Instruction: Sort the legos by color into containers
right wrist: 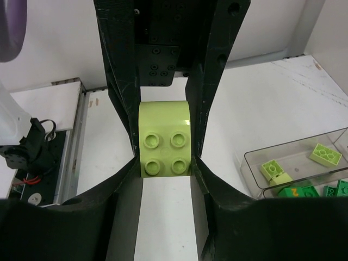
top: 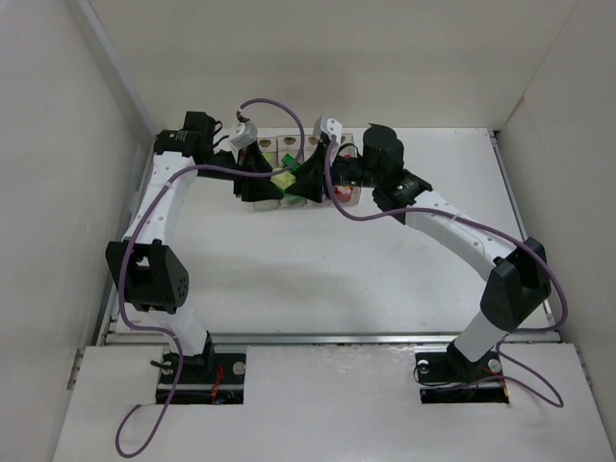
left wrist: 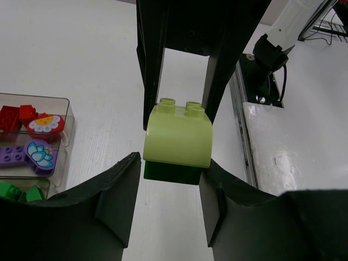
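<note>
- While it hovers at 12 o'clock over the worktop (top: pixel 318 260), the left hand (left wrist: pixel 169 169) pinches a dark green lego (left wrist: pixel 170 175).
- The right hand (right wrist: pixel 165 168) pinches the yellow-green lego (right wrist: pixel 163 133) touching it.
- Just under them sit the containers (top: pixel 287 149).

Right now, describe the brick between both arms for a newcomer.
At the table's far side, both arms meet by the clear containers. Between their jaws: a curved yellow-green brick with four studs, stacked on a dark green brick; neighbouring bricks lie in containers.

A white table (top: pixel 318 279) filled mid-frame; white walls (top: pixel 53 144) rose at left, right and top; a metal rail (top: pixel 337 338) crossed the lower part.
</note>
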Robot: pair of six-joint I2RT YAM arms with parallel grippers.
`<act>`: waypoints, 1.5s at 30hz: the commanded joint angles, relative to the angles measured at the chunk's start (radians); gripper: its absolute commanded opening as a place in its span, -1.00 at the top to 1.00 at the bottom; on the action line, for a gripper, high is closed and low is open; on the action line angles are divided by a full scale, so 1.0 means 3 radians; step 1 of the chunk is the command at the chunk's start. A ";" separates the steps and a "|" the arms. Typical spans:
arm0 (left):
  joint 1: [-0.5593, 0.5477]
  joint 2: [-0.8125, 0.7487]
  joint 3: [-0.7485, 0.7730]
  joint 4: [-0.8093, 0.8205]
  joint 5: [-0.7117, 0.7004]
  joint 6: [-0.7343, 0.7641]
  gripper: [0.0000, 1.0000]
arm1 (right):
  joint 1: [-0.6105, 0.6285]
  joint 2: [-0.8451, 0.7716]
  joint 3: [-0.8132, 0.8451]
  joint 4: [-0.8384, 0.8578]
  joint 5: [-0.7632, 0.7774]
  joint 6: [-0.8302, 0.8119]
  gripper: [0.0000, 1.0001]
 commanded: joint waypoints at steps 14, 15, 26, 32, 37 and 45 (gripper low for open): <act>-0.0010 -0.0006 -0.0100 -0.0043 0.0416 -0.0042 1.00 | -0.0029 0.0015 0.0149 0.0190 0.0188 0.0212 1.00; -0.0010 -0.0006 -0.0151 -0.0043 0.0339 -0.0006 1.00 | -0.0064 0.0015 0.0149 0.0190 0.0229 0.0278 1.00; 0.0056 -0.0094 -0.0816 0.0309 -0.0505 0.0158 1.00 | -0.0346 -0.0005 0.0062 0.0435 0.0782 0.0586 1.00; 0.0056 0.0024 -0.0918 0.2049 -0.1036 -0.1740 1.00 | -0.0423 0.0056 -0.0035 0.0435 0.1298 0.0754 1.00; -0.0168 0.0407 -0.0643 0.2932 -0.2048 -0.2470 0.96 | -0.0550 0.0128 -0.0143 0.0435 0.1406 0.0785 1.00; -0.0317 0.1133 -0.0167 0.3310 -0.2627 -0.2696 0.07 | -0.0668 0.0363 -0.0031 0.0435 0.1375 0.0755 1.00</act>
